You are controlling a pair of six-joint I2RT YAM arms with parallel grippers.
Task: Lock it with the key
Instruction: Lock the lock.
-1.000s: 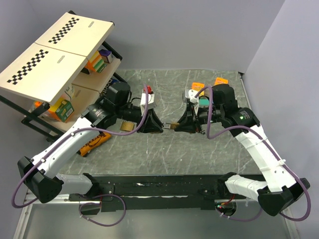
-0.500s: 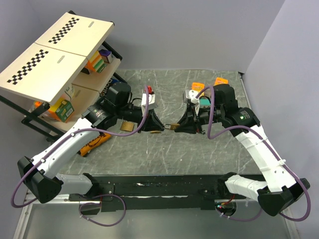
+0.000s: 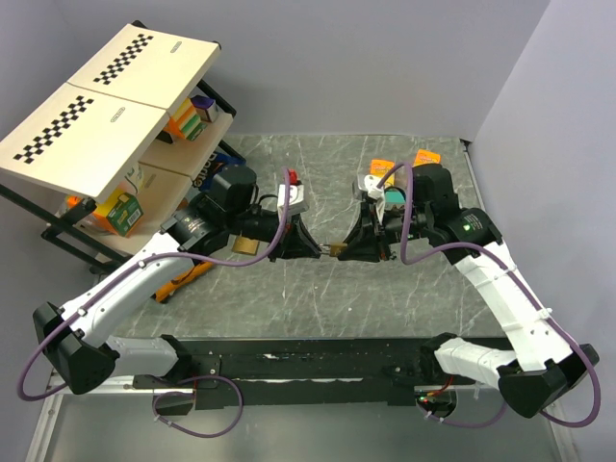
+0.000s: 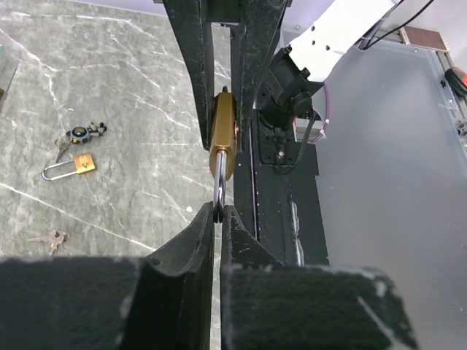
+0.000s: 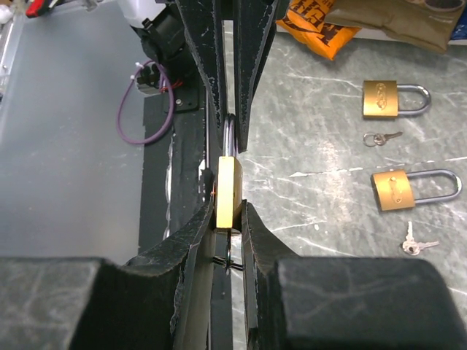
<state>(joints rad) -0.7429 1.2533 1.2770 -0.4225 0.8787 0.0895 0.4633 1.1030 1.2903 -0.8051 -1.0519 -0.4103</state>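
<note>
A: Left fingers [image 4: 191, 244], state?

B: Pressed together on the steel shackle of the held padlock [image 4: 222, 131]. The bend of the shackle sits in the slit between them.

A: Right fingers [image 5: 191, 233]?

B: Pinching the same lock by its brass body, one finger on each flat face. The lock hangs clear of the counter [image 3: 318, 303], edge-on to both wrist cameras. It is strung between the two arms at about mid-counter.

A: Where is the key?

B: The key [image 4: 80, 133] is in the keyhole end of the held padlock, between the right fingers. A small dark bunch on a ring lies flat on the counter on the far side of the held padlock, well apart from both pairs of fingers. Just beside it lies a small padlock [image 4: 67, 166] with a thin shackle.

A: Anything at the keyhole end?

B: A thin dark loop shows under the brass body in the right wrist view; it is the key's ring.

A: Other items?

B: A brass padlock [image 5: 381, 98] lies flat near an orange packet [image 5: 321, 29], with another padlock [image 5: 398, 191] beside it, both on the left half of the counter. A small loose key lies near each.
</note>
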